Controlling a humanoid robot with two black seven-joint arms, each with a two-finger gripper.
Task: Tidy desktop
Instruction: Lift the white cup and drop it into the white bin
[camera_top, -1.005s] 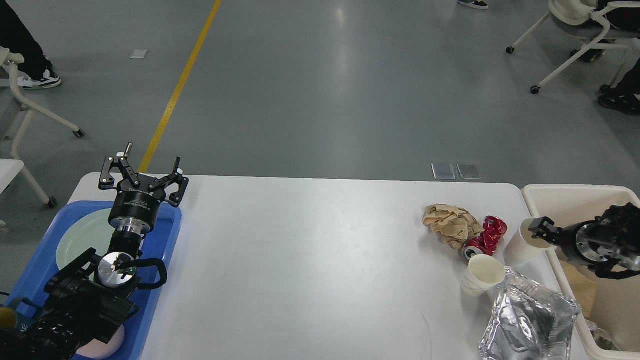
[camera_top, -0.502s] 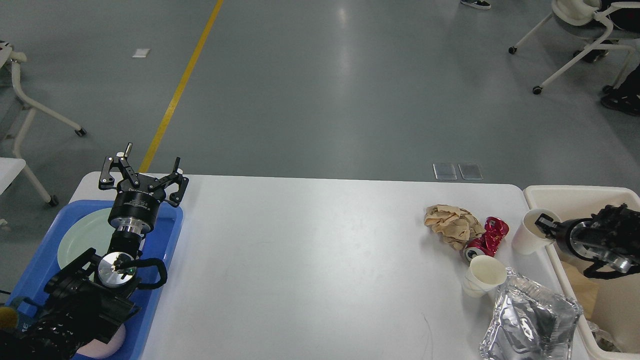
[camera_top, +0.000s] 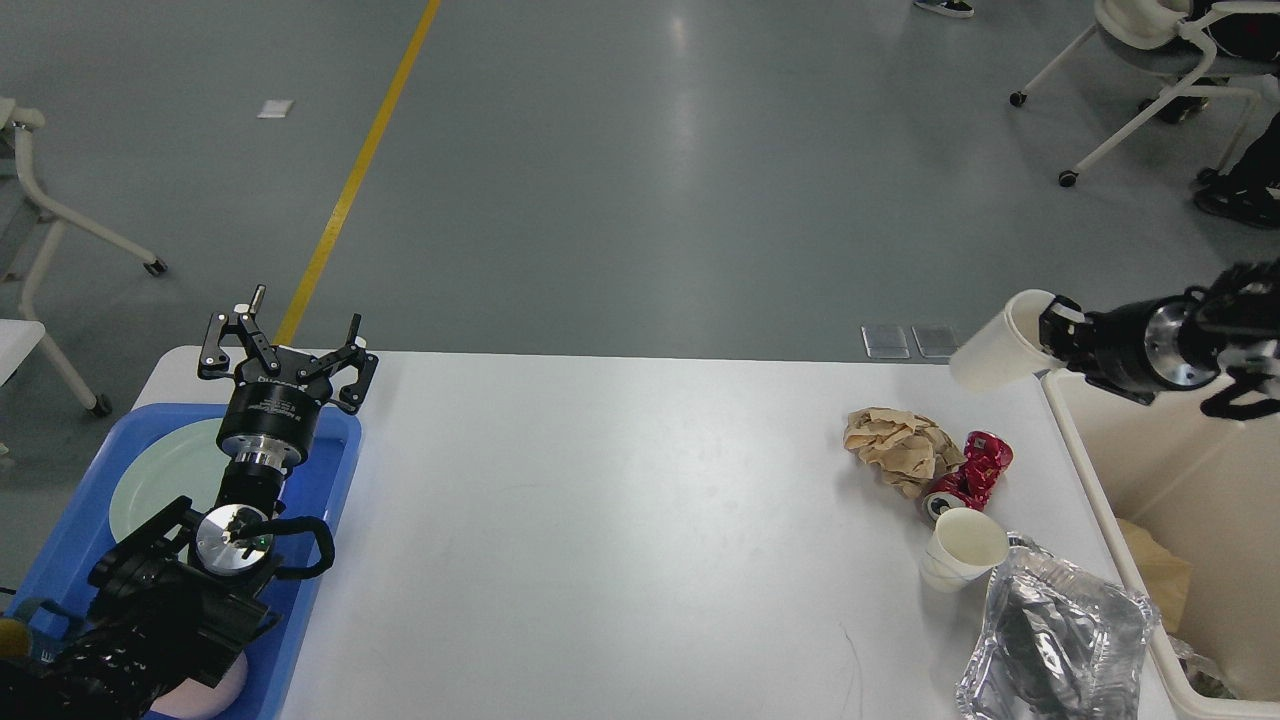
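Litter sat bunched at the right end of the white surface, all of it just left of the cream bin: a crumpled brown paper, a crushed red can touching it, a paper cup standing in front of the can, and a foil container nearest the camera. The right fingers were clamped on the rim of a second cup, held tipped on its side in the air — long axis pointing left, away from the wrist, and above the bin's far-left corner rather than clearly over its opening. Judging by that, the drop called for carrying the cup rightward, over the bin. The right arm was plainly the nearer one to the bin and to the rest of the litter. The left fingers were spread wide and held nothing, poised over a blue tray with a pale plate, well apart from the bin — at the far left end.
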